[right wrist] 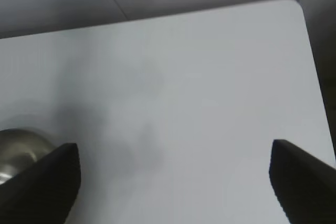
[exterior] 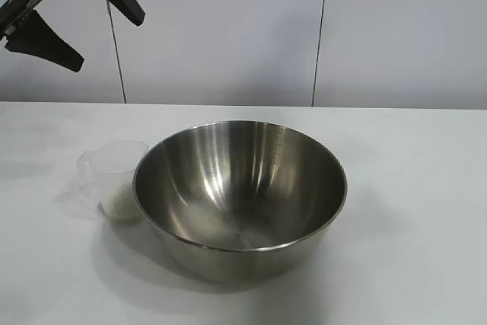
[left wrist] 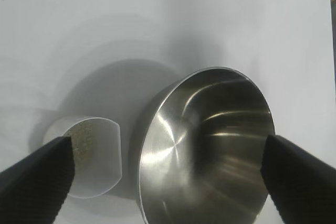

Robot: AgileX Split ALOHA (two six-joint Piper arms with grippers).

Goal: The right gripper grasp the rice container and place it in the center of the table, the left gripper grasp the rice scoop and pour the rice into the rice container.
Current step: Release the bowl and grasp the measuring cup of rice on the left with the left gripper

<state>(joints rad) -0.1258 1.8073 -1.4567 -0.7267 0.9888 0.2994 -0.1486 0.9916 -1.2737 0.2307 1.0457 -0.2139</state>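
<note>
The rice container (exterior: 240,188), a large shiny steel bowl, stands empty near the middle of the white table (exterior: 415,180). Touching its left side is the rice scoop (exterior: 114,173), a small clear plastic cup standing upright with rice (exterior: 122,203) in its bottom. My left gripper (exterior: 110,42) hangs open high above the table's back left, holding nothing. Its wrist view looks down on the rice container (left wrist: 210,145) and the rice scoop (left wrist: 100,156) between its spread jaws (left wrist: 167,145). My right gripper (right wrist: 174,148) is open over bare table, and the rice container's rim (right wrist: 18,142) shows beside one of its fingers.
A pale panelled wall (exterior: 319,28) stands behind the table. The right wrist view shows a rounded table corner (right wrist: 296,6) and the table's side edge.
</note>
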